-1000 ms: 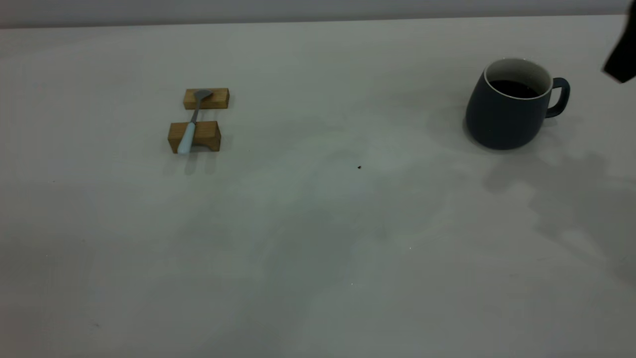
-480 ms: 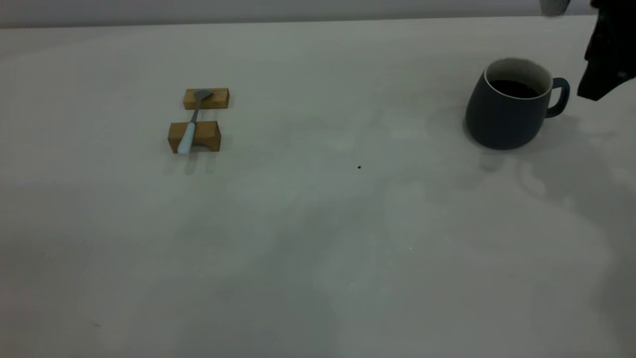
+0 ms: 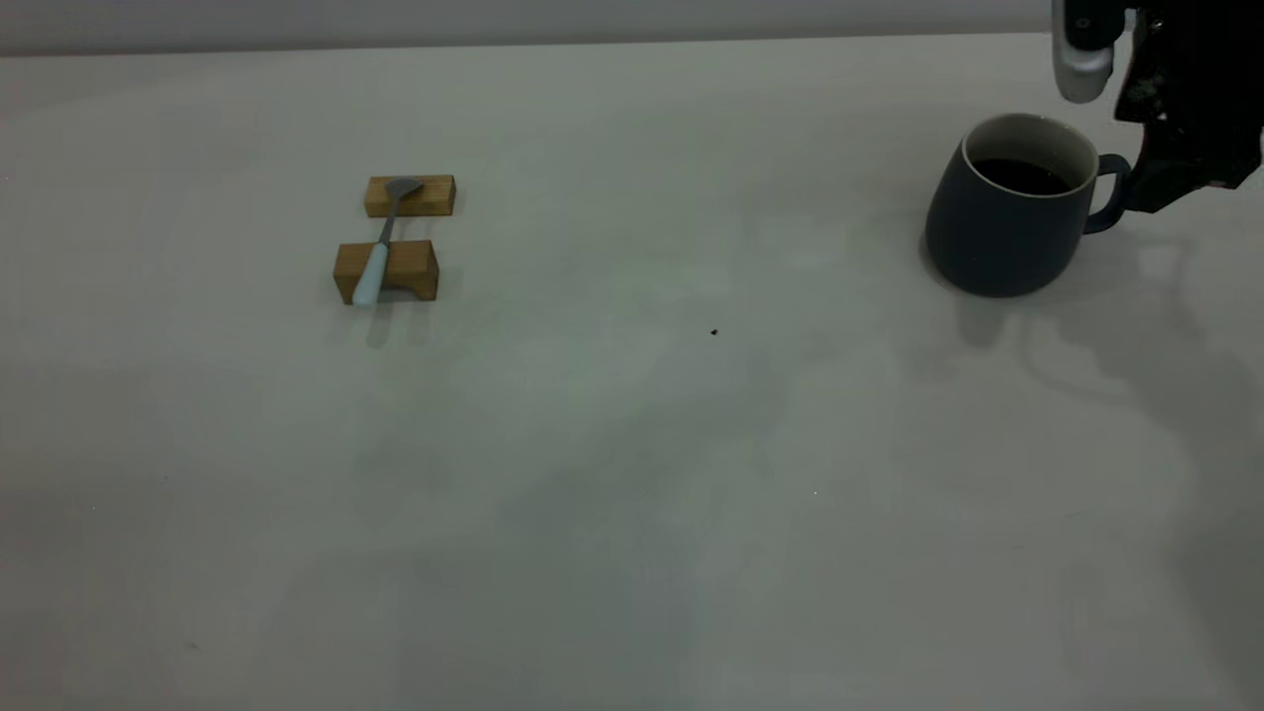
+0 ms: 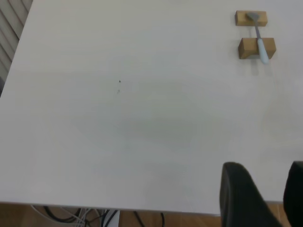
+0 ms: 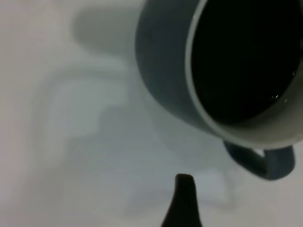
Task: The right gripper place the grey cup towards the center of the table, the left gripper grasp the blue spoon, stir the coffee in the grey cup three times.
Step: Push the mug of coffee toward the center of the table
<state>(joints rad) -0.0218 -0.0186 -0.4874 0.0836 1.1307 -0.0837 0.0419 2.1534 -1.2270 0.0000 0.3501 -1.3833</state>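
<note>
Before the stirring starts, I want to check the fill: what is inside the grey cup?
Dark coffee sits inside the grey cup, below its white inner wall. Its depth and the cup's bottom are hidden.

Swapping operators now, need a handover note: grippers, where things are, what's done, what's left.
Right gripper: beside the grey cup's handle at the table's right side, holding nothing; fingers open.
Left gripper: open, off near the table edge, far from the spoon.
Grey cup: upright, holds coffee, not yet moved to the center.
Blue spoon: lying across two wooden blocks.
Done: nothing.
Left: grasp and move cup, pick up spoon, stir three times.
</note>
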